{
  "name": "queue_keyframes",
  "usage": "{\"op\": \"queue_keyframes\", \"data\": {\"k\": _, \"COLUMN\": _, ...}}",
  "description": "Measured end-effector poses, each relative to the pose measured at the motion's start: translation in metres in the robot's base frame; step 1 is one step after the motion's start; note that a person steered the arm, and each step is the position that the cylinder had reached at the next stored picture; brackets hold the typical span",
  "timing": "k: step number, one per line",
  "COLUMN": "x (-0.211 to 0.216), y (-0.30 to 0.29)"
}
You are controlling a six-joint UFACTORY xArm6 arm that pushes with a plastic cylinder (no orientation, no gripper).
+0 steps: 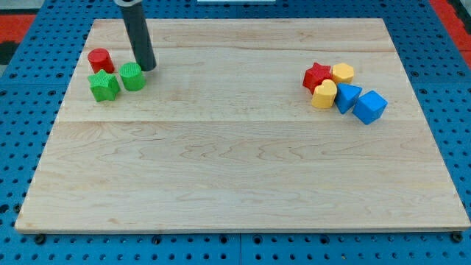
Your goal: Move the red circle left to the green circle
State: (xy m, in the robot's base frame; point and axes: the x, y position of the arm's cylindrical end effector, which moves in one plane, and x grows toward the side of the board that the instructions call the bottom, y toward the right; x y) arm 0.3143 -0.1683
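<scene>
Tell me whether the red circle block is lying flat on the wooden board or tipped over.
Flat. The red circle block shows its round face upward on the wooden board, beside the green star block.

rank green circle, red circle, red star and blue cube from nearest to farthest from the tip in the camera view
From my tip:
1. Green circle, just to its left.
2. Red circle, farther left.
3. Red star, the view's right.
4. Blue cube, farthest right.

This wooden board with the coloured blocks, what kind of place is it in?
Probably a robotics lab bench: the wooden board lies on a blue perforated base, and my tip stands beside the green circle.
</scene>
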Motion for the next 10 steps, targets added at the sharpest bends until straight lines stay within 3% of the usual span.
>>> {"op": "queue_keyframes", "data": {"k": 2, "x": -0.052, "y": -0.041}}
{"op": "queue_keyframes", "data": {"k": 4, "x": -0.040, "y": -0.133}}
{"op": "queue_keyframes", "data": {"k": 5, "x": 0.008, "y": -0.044}}
{"op": "queue_keyframes", "data": {"k": 6, "x": 0.043, "y": -0.010}}
{"op": "queue_keyframes", "data": {"k": 7, "x": 0.049, "y": -0.021}}
{"op": "queue_keyframes", "data": {"k": 9, "x": 0.082, "y": 0.029}}
{"op": "queue_keyframes", "data": {"k": 10, "x": 0.085, "y": 0.027}}
